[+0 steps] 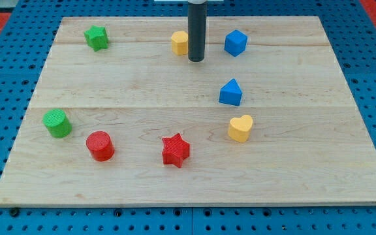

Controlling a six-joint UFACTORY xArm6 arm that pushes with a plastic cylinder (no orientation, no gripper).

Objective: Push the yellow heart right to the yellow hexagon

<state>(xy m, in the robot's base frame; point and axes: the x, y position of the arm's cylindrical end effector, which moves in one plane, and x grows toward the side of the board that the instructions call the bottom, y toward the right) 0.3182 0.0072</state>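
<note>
The yellow heart (240, 128) lies on the wooden board (123, 85) at the view's lower right of centre. The yellow hexagon (179, 42) sits near the view's top centre, partly hidden behind the rod. My tip (196, 60) rests on the board just right of the yellow hexagon, touching or nearly touching it, and far above and left of the yellow heart. A blue triangle-like block (230, 93) stands between the heart and the top row.
A blue cube (235, 42) is right of my tip. A green star (97, 37) is at top left. A green cylinder (57, 123), a red cylinder (100, 145) and a red star (175, 150) lie along the bottom.
</note>
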